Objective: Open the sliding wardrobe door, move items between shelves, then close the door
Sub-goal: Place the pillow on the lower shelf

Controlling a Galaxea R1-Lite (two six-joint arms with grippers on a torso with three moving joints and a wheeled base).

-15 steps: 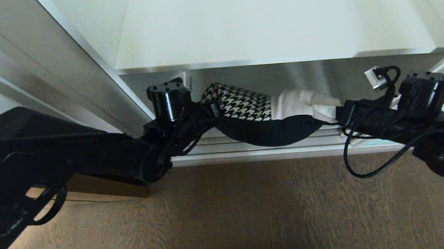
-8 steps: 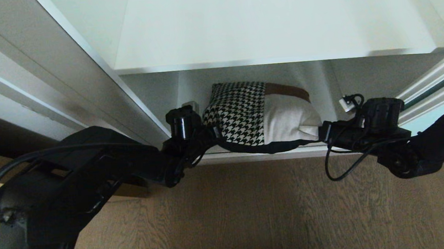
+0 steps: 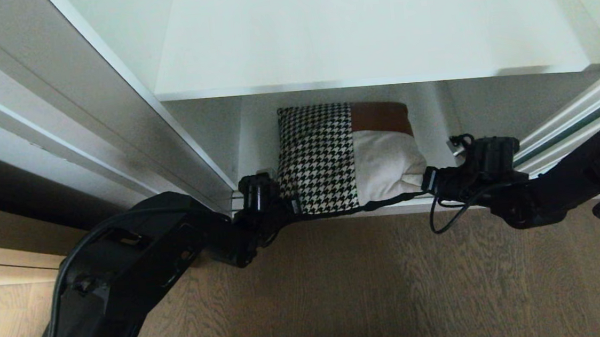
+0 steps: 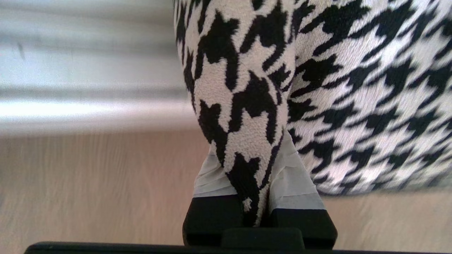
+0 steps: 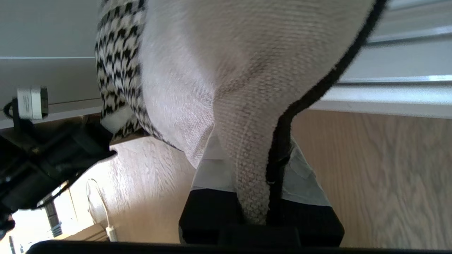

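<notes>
Wardrobe stood open; sliding wardrobe door [image 3: 570, 131] pushed aside at 3 o'clock. Cushion [image 3: 350, 156] was being lowered onto lower shelf [image 3: 435, 120], under upper shelf [image 3: 364, 29]. Judged: transfer near done; release, withdrawal and door closing left.

Left gripper [image 3: 293, 207] pinched houndstooth corner at cushion's 7 o'clock; taped fingers [image 4: 212, 176] narrow, fabric between them. Right gripper [image 3: 425, 180] clamped cream corner by black piping, at cushion's 4 o'clock. Near edge of cushion at shelf front, above floor [image 3: 342, 294].
</notes>
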